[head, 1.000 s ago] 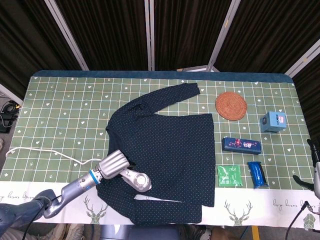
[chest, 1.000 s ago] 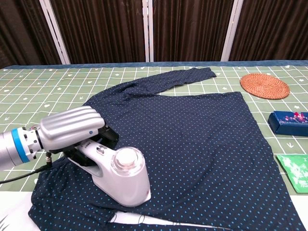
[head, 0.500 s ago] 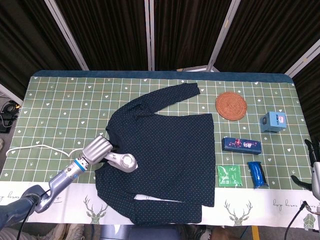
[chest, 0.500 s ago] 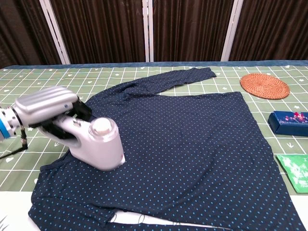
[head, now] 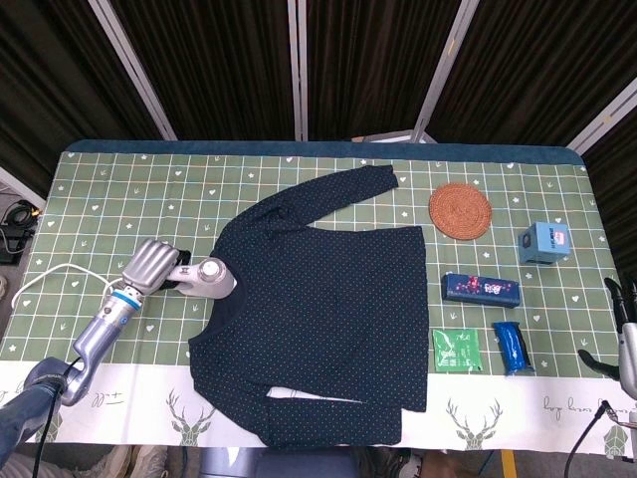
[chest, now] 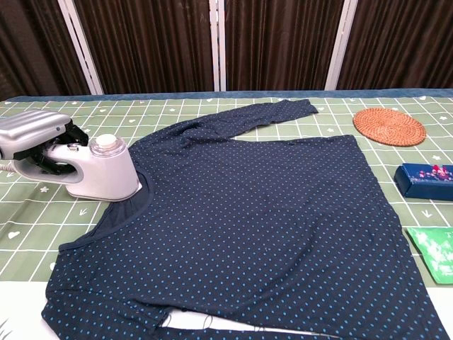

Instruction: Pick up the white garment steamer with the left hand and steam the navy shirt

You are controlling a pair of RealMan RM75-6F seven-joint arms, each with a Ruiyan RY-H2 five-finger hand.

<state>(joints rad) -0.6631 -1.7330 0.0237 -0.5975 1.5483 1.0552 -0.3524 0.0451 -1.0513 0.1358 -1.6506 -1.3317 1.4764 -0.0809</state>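
Green desk [head: 119,189] at frame left: my left hand [head: 149,265] wraps its fingers round the steamer [head: 204,279], soleplate at the shirt [head: 328,299] edge for steaming; right hand's [head: 625,329] fingers unclear.

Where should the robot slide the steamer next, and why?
Probably back to the robot's right, onto the shirt's middle. The left hand holds the white garment steamer at the very left edge of the navy shirt, partly over the green tablecloth, so most of the fabric lies to the right.
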